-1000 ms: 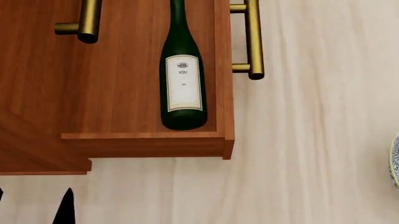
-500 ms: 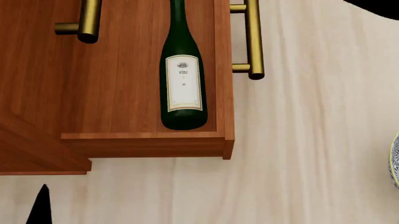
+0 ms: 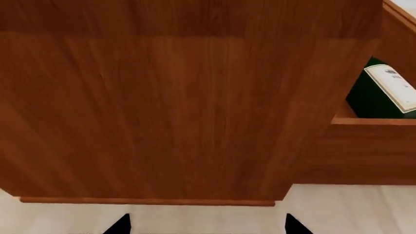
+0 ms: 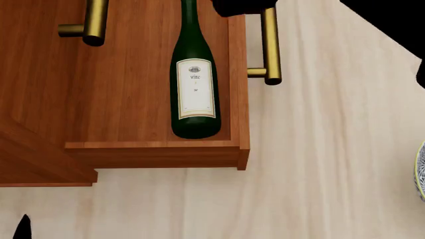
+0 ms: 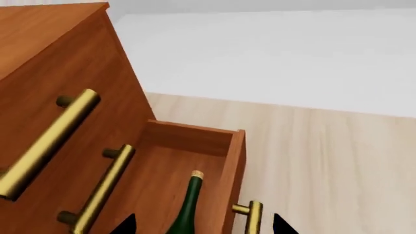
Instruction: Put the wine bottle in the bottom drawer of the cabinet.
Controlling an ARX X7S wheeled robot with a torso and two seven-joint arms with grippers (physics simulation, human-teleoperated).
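- Wine bottle (image 4: 194,94) lies on its side inside the bottom drawer (image 4: 153,155), label up, its base toward the drawer's near side wall and its neck pointing away; it rests close along the inner face of the drawer front at the right.
- In the right wrist view the bottle's tan cork and green neck (image 5: 190,200) show between the drawer's walls, and in the left wrist view a corner of its base and label (image 3: 383,95) peeks out past the cabinet's side.
- The bottom drawer stands pulled out from the cabinet (image 4: 33,99), its brass handle (image 4: 269,47) on the outer face at the right.
- The right gripper (image 5: 202,225) hangs over the drawer handle's far end, its two finger tips spread apart and holding nothing.
- The left gripper (image 3: 206,225) is low beside the cabinet's side panel, finger tips spread wide and empty.
- A patterned bowl (image 4: 420,169) sits on the pale wood tabletop (image 4: 332,164) at the far right edge.
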